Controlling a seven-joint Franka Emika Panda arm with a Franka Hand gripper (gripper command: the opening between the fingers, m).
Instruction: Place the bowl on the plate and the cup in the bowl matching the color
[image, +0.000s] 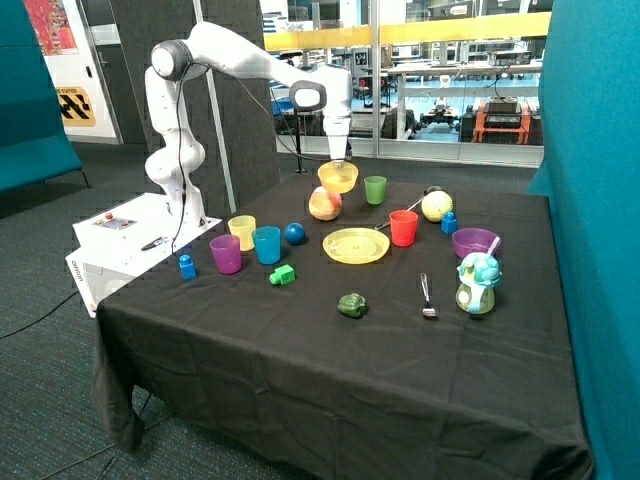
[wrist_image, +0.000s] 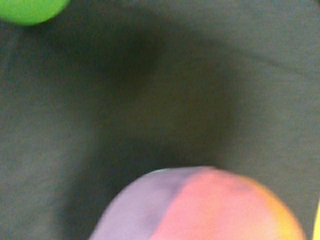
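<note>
The yellow bowl is in the air over the back of the table, above a peach-coloured toy fruit. My gripper points down right over the bowl, at its rim; it holds the bowl. The yellow plate lies bare in the middle of the black cloth, in front of the bowl. The yellow cup stands upright far off to the side, behind a purple cup. The wrist view shows only black cloth, the toy fruit and a green cup's edge.
A green cup stands beside the bowl, a red cup next to the plate. A blue cup, blue ball, green block, spoon, purple bowl and toddler cup lie around.
</note>
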